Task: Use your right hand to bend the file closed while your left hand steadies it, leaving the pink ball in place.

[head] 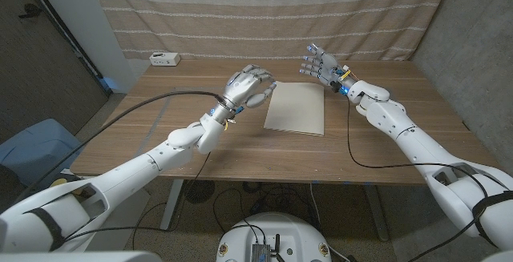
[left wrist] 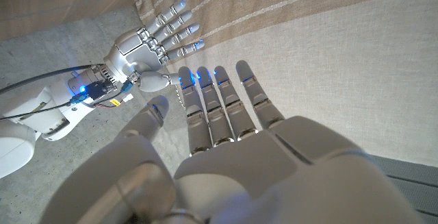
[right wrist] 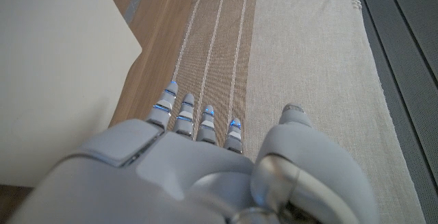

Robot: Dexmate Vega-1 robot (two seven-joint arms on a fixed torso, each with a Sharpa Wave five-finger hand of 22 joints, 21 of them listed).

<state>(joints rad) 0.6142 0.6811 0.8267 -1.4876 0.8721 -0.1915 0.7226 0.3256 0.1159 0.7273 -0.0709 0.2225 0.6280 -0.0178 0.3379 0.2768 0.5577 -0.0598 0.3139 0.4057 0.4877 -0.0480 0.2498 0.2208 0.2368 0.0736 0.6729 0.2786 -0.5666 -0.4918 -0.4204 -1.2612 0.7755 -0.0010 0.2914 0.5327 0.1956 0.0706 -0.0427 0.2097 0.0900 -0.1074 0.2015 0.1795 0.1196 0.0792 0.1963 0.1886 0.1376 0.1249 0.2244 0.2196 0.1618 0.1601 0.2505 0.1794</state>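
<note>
The left hand point(head: 249, 86) is raised above the desk point(head: 184, 146), just beside the far-left corner of the file point(head: 296, 107). In the head view its fingers appear gathered toward the palm; in the left wrist view the same hand point(left wrist: 226, 148) shows its fingers extended, side by side, with the thumb set apart. It holds nothing, and contact with the file cannot be confirmed.

The file lies closed and flat on the desk, between the two hands, as a pale cream rectangle. In the right wrist view the file point(right wrist: 55, 66) lies beside the right hand point(right wrist: 198, 176), not under it.

The right hand point(head: 321, 63) is raised beyond the far-right corner of the file, clear of it, with its fingers spread and empty. The left wrist view shows the same hand point(left wrist: 147, 42) with fingers apart.

Farther off, at the far-left corner of the desk, stands a small white box point(head: 165, 58). A striped beige curtain point(head: 264, 14) hangs behind the desk.
</note>
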